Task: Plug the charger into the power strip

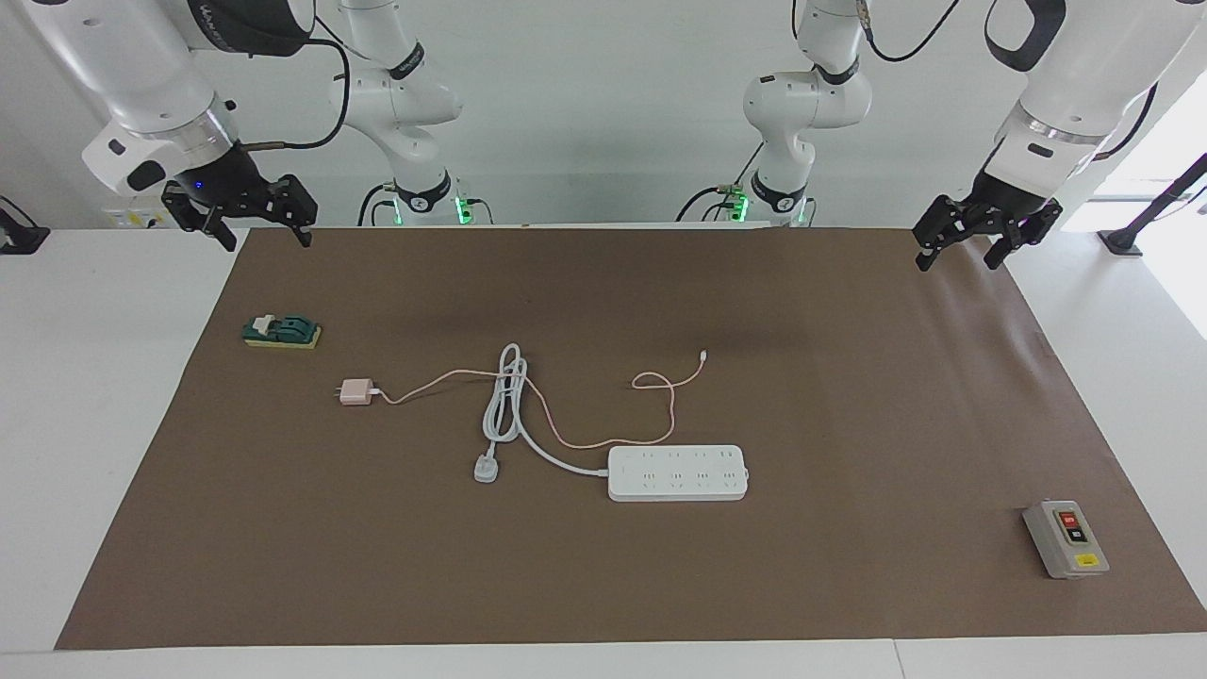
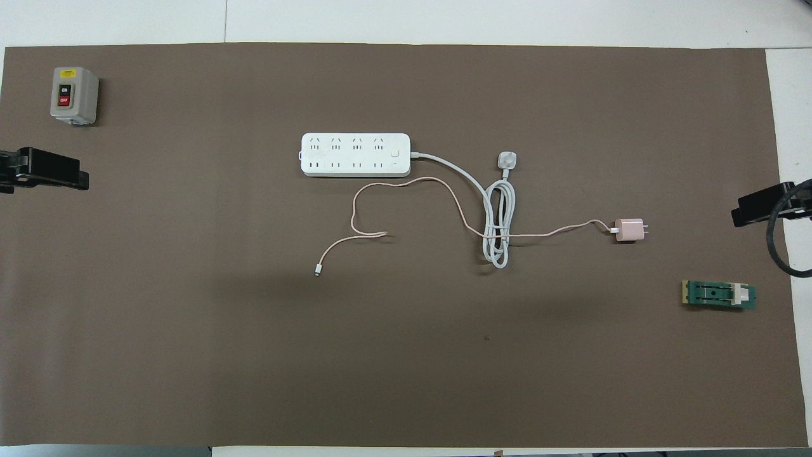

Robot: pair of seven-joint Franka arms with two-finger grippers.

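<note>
The pale-pink charger [image 1: 356, 392] [image 2: 630, 230] lies flat on the brown mat, toward the right arm's end, with its prongs pointing away from the power strip. Its thin pink cable [image 1: 603, 441] crosses the coiled white cord and loops beside the strip. The white power strip [image 1: 677, 472] [image 2: 355, 154] lies mid-table, farther from the robots than the charger, with all its sockets free. My right gripper [image 1: 267, 240] [image 2: 755, 212] is open and empty, raised over the mat's edge at its own end. My left gripper [image 1: 957, 262] [image 2: 63, 174] is open and empty, raised over the mat's other end.
The strip's thick white cord [image 1: 503, 405] is coiled between charger and strip and ends in a white three-pin plug [image 1: 486, 469]. A grey box with red and black buttons [image 1: 1066, 538] stands toward the left arm's end. A green knife switch [image 1: 282, 331] lies near the right gripper.
</note>
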